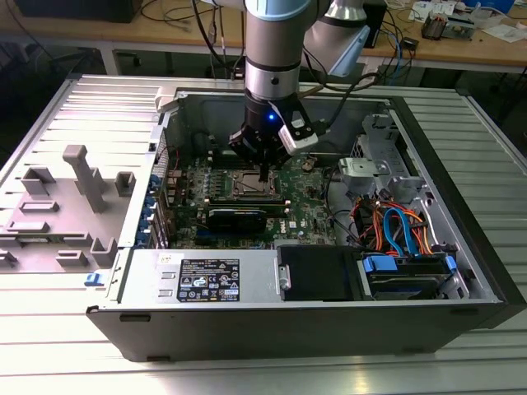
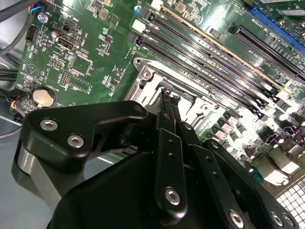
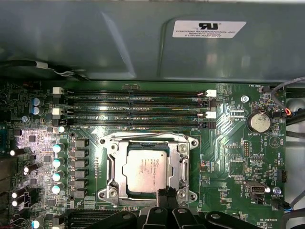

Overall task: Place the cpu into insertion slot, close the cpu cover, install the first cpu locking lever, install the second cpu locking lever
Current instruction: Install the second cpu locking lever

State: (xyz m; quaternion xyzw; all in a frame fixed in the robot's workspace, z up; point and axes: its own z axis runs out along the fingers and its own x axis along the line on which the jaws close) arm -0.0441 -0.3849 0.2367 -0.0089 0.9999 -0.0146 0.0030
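In the first wrist view the cpu [image 3: 145, 168] lies flat in the insertion slot [image 3: 107, 193], its silver-tan top facing up. The cpu cover [image 3: 177, 164] lies down around it as a silver frame. My gripper [image 3: 167, 194] is shut, its two black fingertips together at the edge of the cover. In the second wrist view the gripper [image 2: 170, 102] points down at the slot's metal rim [image 2: 145, 78]. In the exterior view the gripper [image 1: 265, 175] stands upright over the slot [image 1: 244, 186] inside the open computer case. I cannot tell how the locking levers stand.
Long black memory slots [image 3: 138, 107] run beside the socket, with the grey case wall [image 3: 143, 43] beyond them. A black block [image 1: 237, 217], the power supply [image 1: 206, 278] and coloured cables [image 1: 395, 226] crowd the case. A grey plastic fixture [image 1: 82, 177] sits at the exterior view's left.
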